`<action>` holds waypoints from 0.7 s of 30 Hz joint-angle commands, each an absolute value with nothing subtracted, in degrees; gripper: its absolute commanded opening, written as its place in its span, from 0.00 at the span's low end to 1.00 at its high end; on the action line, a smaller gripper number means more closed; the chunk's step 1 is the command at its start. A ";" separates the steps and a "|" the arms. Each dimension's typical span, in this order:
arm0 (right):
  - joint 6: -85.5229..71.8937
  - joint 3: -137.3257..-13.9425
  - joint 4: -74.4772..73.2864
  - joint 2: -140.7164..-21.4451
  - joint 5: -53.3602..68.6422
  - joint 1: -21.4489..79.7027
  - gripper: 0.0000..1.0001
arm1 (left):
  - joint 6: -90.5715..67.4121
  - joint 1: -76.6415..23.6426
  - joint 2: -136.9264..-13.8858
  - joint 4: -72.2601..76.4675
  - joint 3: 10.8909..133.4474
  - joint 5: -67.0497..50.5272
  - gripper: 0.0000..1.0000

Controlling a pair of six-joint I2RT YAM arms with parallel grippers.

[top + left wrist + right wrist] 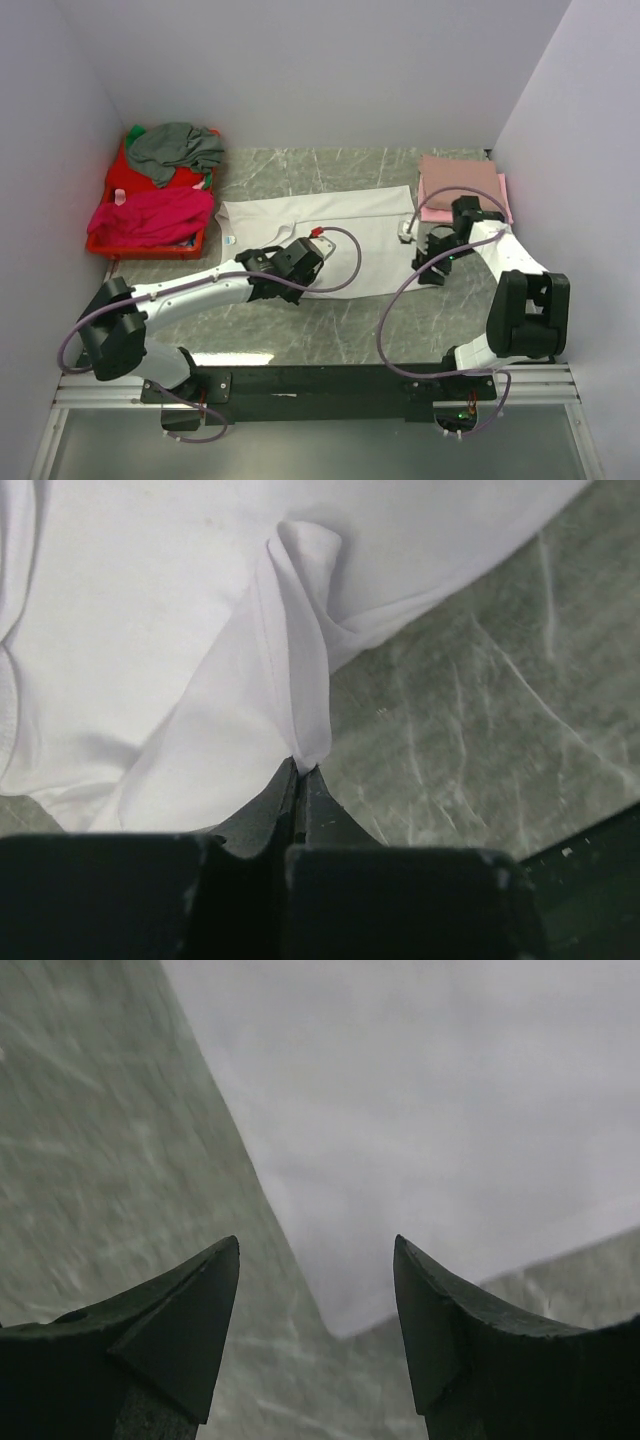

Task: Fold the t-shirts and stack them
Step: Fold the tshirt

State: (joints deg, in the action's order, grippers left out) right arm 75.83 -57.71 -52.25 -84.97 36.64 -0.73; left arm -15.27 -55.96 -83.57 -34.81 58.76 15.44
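Note:
A white t-shirt (350,225) lies spread across the middle of the table. My left gripper (310,268) is over its near part. In the left wrist view the left gripper (300,768) is shut on a raised fold of the white t-shirt (150,630) at its edge, with bare table to the right. My right gripper (432,262) hangs at the shirt's right side. The right gripper (317,1250) is open, and a corner of the white t-shirt (430,1110) lies below, between the fingers, untouched. Folded pale pink t-shirts (460,185) are stacked at the back right.
A red basket (110,245) stands at the back left with a grey t-shirt (175,150) and a magenta t-shirt (150,215) heaped in it. White walls close in the table on three sides. Grey-green marbled table (350,330) lies between the shirt and the arm bases.

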 commanded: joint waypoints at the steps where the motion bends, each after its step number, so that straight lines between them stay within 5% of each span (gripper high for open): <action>1: 88.85 -57.04 -54.40 -84.19 31.73 -4.91 0.70 | -13.54 -56.25 -79.90 -36.56 58.27 9.33 0.01; 21: 90.44 -51.15 -48.25 -87.54 24.52 -6.15 0.61 | -7.03 -56.25 -74.89 -40.69 55.72 4.14 0.01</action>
State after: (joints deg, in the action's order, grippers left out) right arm 89.49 -51.92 -49.54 -88.88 24.88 -5.45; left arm -8.67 -55.99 -77.03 -40.18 55.18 6.22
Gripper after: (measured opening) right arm 0.610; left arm 0.015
